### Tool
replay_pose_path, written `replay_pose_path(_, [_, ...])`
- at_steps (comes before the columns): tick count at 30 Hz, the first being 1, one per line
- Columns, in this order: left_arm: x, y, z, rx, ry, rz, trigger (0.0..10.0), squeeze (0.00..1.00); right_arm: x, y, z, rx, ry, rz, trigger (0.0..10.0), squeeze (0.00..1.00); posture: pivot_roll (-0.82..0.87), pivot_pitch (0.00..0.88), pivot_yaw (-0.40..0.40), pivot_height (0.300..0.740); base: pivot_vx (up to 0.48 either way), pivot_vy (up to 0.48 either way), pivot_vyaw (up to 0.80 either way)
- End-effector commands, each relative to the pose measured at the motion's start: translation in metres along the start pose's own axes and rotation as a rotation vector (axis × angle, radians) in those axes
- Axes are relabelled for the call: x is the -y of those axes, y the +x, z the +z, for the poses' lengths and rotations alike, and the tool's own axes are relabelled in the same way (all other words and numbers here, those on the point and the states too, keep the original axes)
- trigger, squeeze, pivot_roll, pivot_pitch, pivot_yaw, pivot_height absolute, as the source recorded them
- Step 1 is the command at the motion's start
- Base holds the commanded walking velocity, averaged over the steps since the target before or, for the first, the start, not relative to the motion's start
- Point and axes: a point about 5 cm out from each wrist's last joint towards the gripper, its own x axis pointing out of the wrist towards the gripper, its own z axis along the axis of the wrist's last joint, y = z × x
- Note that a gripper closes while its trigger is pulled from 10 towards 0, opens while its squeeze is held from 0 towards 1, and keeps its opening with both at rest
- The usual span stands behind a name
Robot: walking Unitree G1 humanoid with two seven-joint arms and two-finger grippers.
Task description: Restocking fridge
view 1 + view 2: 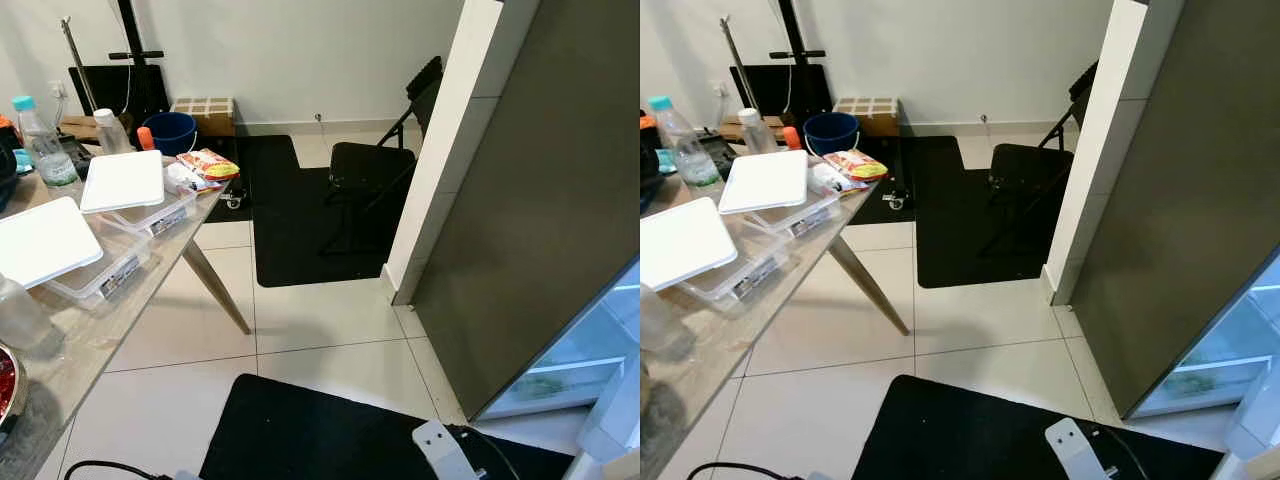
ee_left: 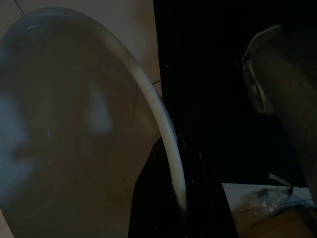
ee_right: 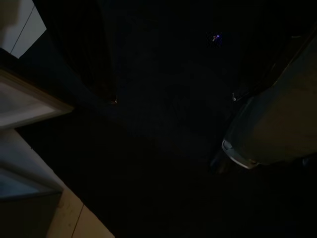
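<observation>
The fridge point(image 1: 560, 210) stands at the right, its grey door swung open toward me and its lit white shelves point(image 1: 590, 360) showing low down. On the table point(image 1: 100, 330) at the left lie two clear boxes with white lids point(image 1: 122, 182), two water bottles point(image 1: 42, 140) and snack packets point(image 1: 207, 165). In the left wrist view my left gripper point(image 2: 176, 198) is shut over the white rim of a round translucent bowl point(image 2: 74, 129), held above the floor. My right gripper point(image 3: 173, 99) hangs over a dark mat, its fingers apart with nothing between them.
A black folding chair point(image 1: 375, 165) stands on a black mat point(image 1: 300, 215) beside a white pillar point(image 1: 440, 150). Another black mat point(image 1: 330, 430) lies at my feet. A blue bucket point(image 1: 170, 130) and a cardboard box point(image 1: 207, 110) sit by the far wall. White floor tiles point(image 1: 310, 320) are bare between the mats.
</observation>
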Motion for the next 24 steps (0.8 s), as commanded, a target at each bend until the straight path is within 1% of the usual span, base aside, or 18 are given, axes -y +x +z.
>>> replay_pose_path(1, [-0.002, -0.001, -0.009, -0.026, 0.003, -0.012, 10.0, 0.00, -0.001, 0.000, -0.001, -0.013, -0.003, 0.003, 10.0, 0.00, 0.02, 0.000, -0.013, 0.740, 0.000, 0.000, 0.00])
replay_pose_path(2, [-0.003, -0.001, -0.012, -0.034, 0.020, -0.015, 10.0, 0.00, -0.004, 0.000, -0.005, -0.019, 0.010, 0.004, 10.0, 0.00, 0.00, 0.000, 0.002, 0.740, 0.000, 0.000, 0.00])
replay_pose_path(3, [-0.003, -0.001, -0.012, -0.034, 0.020, -0.015, 10.0, 0.00, -0.004, 0.000, -0.005, -0.019, 0.010, 0.004, 10.0, 0.00, 0.00, 0.000, 0.002, 0.740, 0.000, 0.000, 0.00])
replay_pose_path(4, [-0.007, -0.002, -0.018, -0.052, 0.077, -0.022, 10.0, 0.00, -0.010, -0.001, -0.016, -0.033, 0.098, 0.000, 10.0, 0.00, -0.01, 0.000, 0.010, 0.740, 0.000, 0.000, 0.00])
replay_pose_path(5, [-0.007, -0.002, -0.018, -0.052, 0.077, -0.022, 10.0, 0.00, -0.010, -0.001, -0.016, -0.033, 0.098, 0.000, 10.0, 0.00, -0.01, 0.000, 0.010, 0.740, 0.000, 0.000, 0.00])
replay_pose_path(6, [-0.010, -0.003, -0.022, -0.058, 0.120, -0.011, 10.0, 0.00, -0.018, -0.002, -0.026, -0.058, 0.109, 0.015, 10.0, 0.00, -0.02, 0.000, 0.015, 0.740, 0.000, 0.000, 0.00])
replay_pose_path(8, [-0.011, -0.003, -0.022, -0.053, 0.124, 0.003, 10.0, 0.00, -0.025, -0.003, -0.036, -0.083, 0.095, 0.031, 10.0, 0.00, -0.02, 0.000, 0.022, 0.740, 0.000, 0.000, 0.00])
replay_pose_path(10, [-0.013, -0.003, -0.019, -0.044, 0.127, 0.012, 10.0, 0.00, -0.026, -0.003, -0.038, -0.087, 0.095, 0.031, 10.0, 0.00, -0.03, 0.000, 0.027, 0.740, 0.000, 0.000, 0.00])
replay_pose_path(13, [-0.022, -0.002, -0.007, -0.014, 0.166, 0.037, 10.0, 0.00, -0.027, -0.004, -0.042, -0.090, 0.084, 0.031, 10.0, 0.00, -0.05, 0.033, 0.033, 0.740, 0.000, 0.000, 0.00])
replay_pose_path(14, [-0.025, -0.002, -0.003, -0.005, 0.166, 0.044, 10.0, 0.00, -0.026, -0.004, -0.043, -0.091, 0.078, 0.031, 10.0, 0.00, -0.06, 0.030, 0.034, 0.740, 0.000, 0.000, 0.00])
replay_pose_path(15, [-0.025, -0.002, -0.003, -0.005, 0.166, 0.044, 10.0, 0.00, -0.026, -0.004, -0.043, -0.091, 0.078, 0.031, 10.0, 0.00, -0.06, 0.030, 0.034, 0.740, 0.000, 0.000, 0.00])
replay_pose_path(16, [-0.029, -0.002, 0.001, 0.004, 0.163, 0.049, 10.0, 0.00, -0.026, -0.005, -0.044, -0.091, 0.076, 0.030, 10.0, 0.00, -0.06, 0.014, 0.037, 0.740, 0.000, 0.000, 0.00])
replay_pose_path(17, [-0.035, -0.003, 0.011, 0.032, 0.145, 0.062, 10.0, 0.00, -0.026, -0.005, -0.044, -0.088, 0.085, 0.028, 10.0, 0.00, -0.05, 0.042, 0.021, 0.740, 0.000, 0.000, 0.00])
replay_pose_path(20, [-0.037, -0.003, 0.013, 0.040, 0.140, 0.065, 10.0, 0.00, -0.027, -0.005, -0.045, -0.088, 0.088, 0.029, 10.0, 0.00, -0.05, 0.042, 0.018, 0.740, 0.000, 0.000, 0.00])
replay_pose_path(21, [-0.037, -0.003, 0.013, 0.044, 0.148, 0.063, 10.0, 0.00, -0.033, -0.005, -0.047, -0.091, 0.058, 0.052, 10.0, 0.00, -0.05, 0.050, 0.017, 0.740, 0.000, 0.000, 0.00])
replay_pose_path(23, [-0.032, -0.002, 0.011, 0.040, 0.143, 0.055, 10.0, 0.00, -0.037, -0.005, -0.046, -0.087, 0.033, 0.066, 10.0, 0.00, -0.04, 0.052, 0.010, 0.740, 0.000, 0.000, 0.00])
replay_pose_path(24, [-0.029, -0.002, 0.009, 0.038, 0.142, 0.049, 10.0, 0.00, -0.037, -0.004, -0.043, -0.077, 0.035, 0.064, 10.0, 0.00, -0.04, 0.057, 0.006, 0.740, 0.000, 0.000, 0.00])
